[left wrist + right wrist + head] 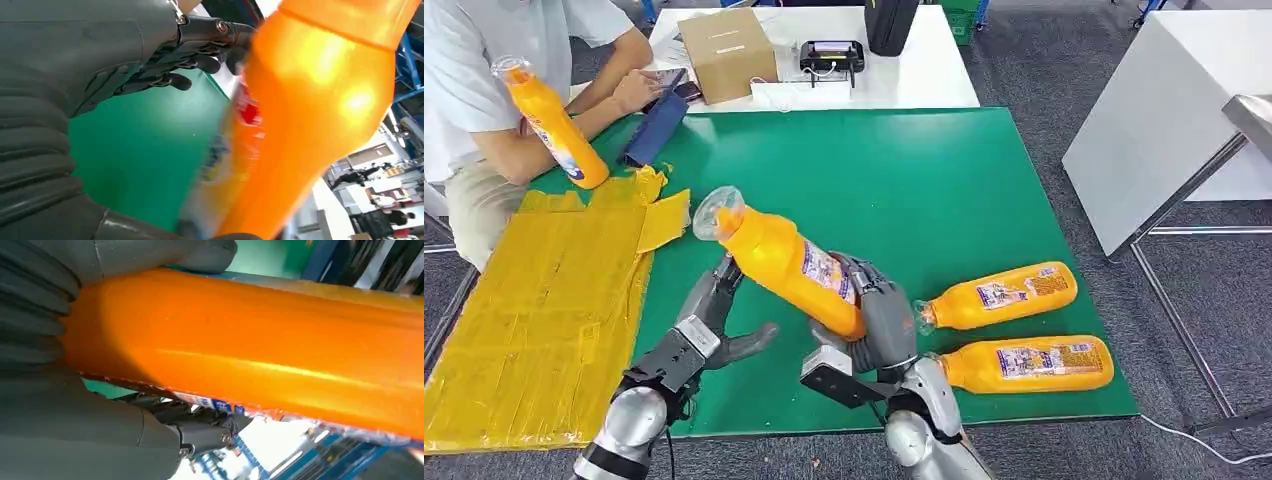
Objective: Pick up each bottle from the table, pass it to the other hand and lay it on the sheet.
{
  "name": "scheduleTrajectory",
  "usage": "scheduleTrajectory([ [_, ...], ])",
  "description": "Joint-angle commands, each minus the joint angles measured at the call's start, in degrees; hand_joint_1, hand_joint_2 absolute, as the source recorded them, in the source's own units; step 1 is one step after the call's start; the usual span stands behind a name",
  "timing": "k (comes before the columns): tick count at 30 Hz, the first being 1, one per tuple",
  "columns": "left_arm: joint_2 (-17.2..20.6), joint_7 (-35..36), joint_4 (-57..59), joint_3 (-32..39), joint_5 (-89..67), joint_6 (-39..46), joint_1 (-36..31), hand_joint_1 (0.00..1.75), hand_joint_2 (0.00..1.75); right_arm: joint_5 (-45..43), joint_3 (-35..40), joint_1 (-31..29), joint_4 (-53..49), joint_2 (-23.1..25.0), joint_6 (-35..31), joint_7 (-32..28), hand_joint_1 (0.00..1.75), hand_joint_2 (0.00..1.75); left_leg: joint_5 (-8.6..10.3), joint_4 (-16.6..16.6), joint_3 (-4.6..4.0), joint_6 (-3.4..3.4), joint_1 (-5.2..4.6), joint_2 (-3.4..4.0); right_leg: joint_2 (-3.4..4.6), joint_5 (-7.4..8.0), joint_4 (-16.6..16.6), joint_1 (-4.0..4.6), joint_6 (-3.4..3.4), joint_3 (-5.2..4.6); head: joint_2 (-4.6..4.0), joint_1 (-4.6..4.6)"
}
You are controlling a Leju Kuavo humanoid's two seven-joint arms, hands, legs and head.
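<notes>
Orange bottle [789,262] hides right hand [879,320] fingers

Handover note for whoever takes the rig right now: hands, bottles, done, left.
Right hand grips the held bottle around its lower body, cap end tilted up toward the left hand.
Left hand is open, fingers spread beside the bottle's neck, no grip yet.
Two bottles lie on the green mat: near bottle, far bottle.
A fourth bottle stands at the far end of the yellow sheet.
Done: pickup.
Left: pass to left hand, lay on sheet, then the two lying bottles.
</notes>
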Motion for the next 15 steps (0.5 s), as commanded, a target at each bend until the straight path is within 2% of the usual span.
scheduleTrajectory([
  [1,0.88,-0.03,3.76,-2.95,0.17,-0.49,-3.01,0.0,1.75,-0.22,4.41,-3.55,7.92,-0.51,0.62,-0.28,1.75,1.75,-0.11,-0.03,0.28,-0.07,0.1,-0.13,0.19,-0.09,-0.09,0.06,-0.11,0.34,0.0,0.0],
  [15,0.59,0.23,6.05,-2.39,8.08,-3.61,-4.62,0.0,1.75,4.84,15.3,-7.29,17.39,0.8,-2.1,0.38,1.75,1.75,-0.11,-0.03,0.28,-0.1,0.12,-0.12,0.23,-0.1,-0.1,0.07,-0.14,0.31,0.0,0.0],
])
